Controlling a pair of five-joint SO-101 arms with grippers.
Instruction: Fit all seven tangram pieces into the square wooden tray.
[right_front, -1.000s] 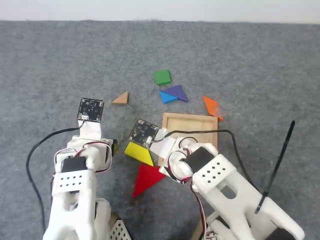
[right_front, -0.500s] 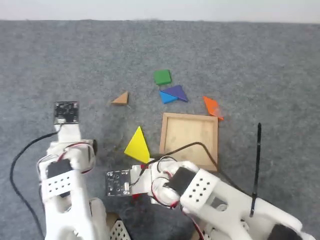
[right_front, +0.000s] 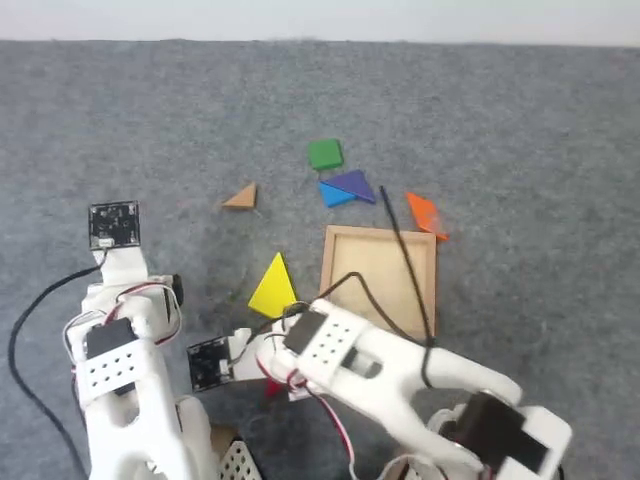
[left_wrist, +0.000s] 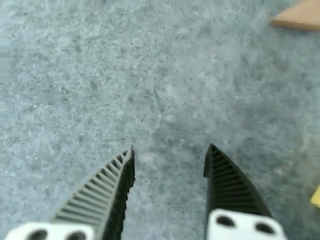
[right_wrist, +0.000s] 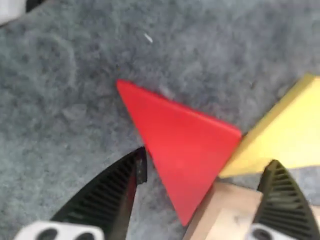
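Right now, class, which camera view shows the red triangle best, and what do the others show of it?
The right wrist view: the red triangle lies nearly whole on the carpet, between the fingers of the open right gripper. In the high view the right arm covers most of it, leaving a thin red sliver.

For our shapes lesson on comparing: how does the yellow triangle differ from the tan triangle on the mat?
The yellow triangle is clearly larger than the tan triangle. Yellow lies close beside the wooden tray; tan lies farther off. Both lie flat on the mat, outside the tray.
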